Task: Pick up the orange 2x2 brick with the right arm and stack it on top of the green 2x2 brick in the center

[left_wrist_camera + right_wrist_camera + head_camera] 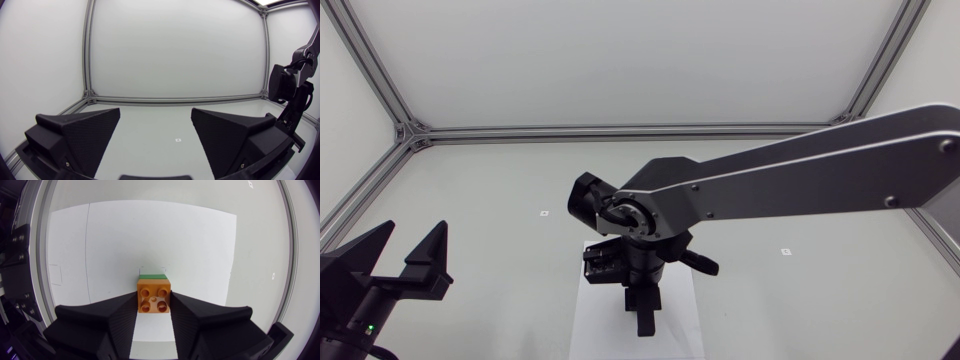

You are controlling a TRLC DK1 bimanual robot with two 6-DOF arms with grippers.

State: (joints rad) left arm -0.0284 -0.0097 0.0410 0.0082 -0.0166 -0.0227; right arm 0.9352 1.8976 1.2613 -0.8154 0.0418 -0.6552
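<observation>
Centrally, orange brick point(153, 296) was clamped by right gripper point(153, 301), green brick point(152, 276) seen just beyond; left gripper point(155, 114) was held wide apart.

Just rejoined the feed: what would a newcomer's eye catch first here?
The orange brick clamped in the right tool, with a green brick showing just past it. Overhead, the right arm spans the table to the white sheet; the left tool sits open, apart.
</observation>
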